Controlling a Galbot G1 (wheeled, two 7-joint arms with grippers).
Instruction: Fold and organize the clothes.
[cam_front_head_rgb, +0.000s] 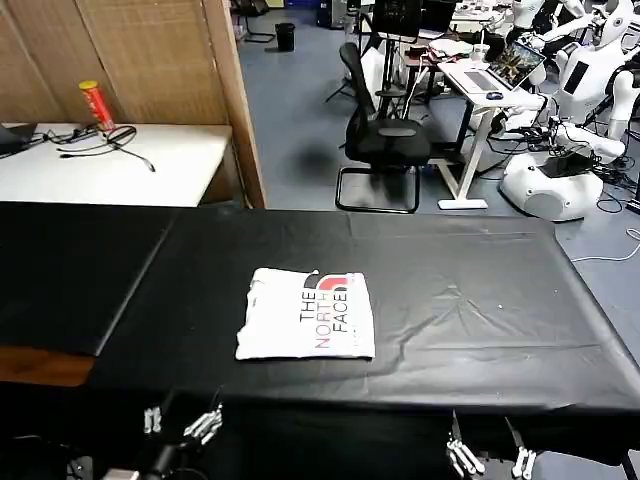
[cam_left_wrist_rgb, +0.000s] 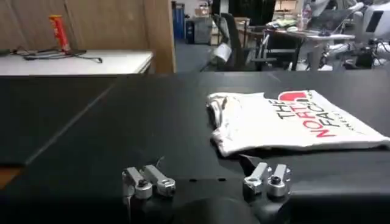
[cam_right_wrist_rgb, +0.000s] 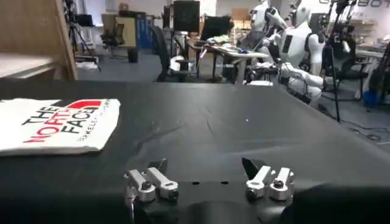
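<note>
The clothes are one white T-shirt (cam_front_head_rgb: 307, 315) with "THE NORTH FACE" print, folded into a neat rectangle and lying flat on the black table cloth (cam_front_head_rgb: 450, 300) near the table's middle. It also shows in the left wrist view (cam_left_wrist_rgb: 292, 120) and the right wrist view (cam_right_wrist_rgb: 55, 123). My left gripper (cam_front_head_rgb: 182, 425) hangs open below the table's front edge at the left, well short of the shirt, holding nothing (cam_left_wrist_rgb: 204, 167). My right gripper (cam_front_head_rgb: 490, 445) is open and empty too, at the front edge to the right (cam_right_wrist_rgb: 204, 169).
A white side table (cam_front_head_rgb: 110, 165) with a red-and-yellow can (cam_front_head_rgb: 96, 104) and cables stands at the back left. A wooden partition (cam_front_head_rgb: 150, 55), a black office chair (cam_front_head_rgb: 385, 135), desks and white robots (cam_front_head_rgb: 560, 160) fill the room behind.
</note>
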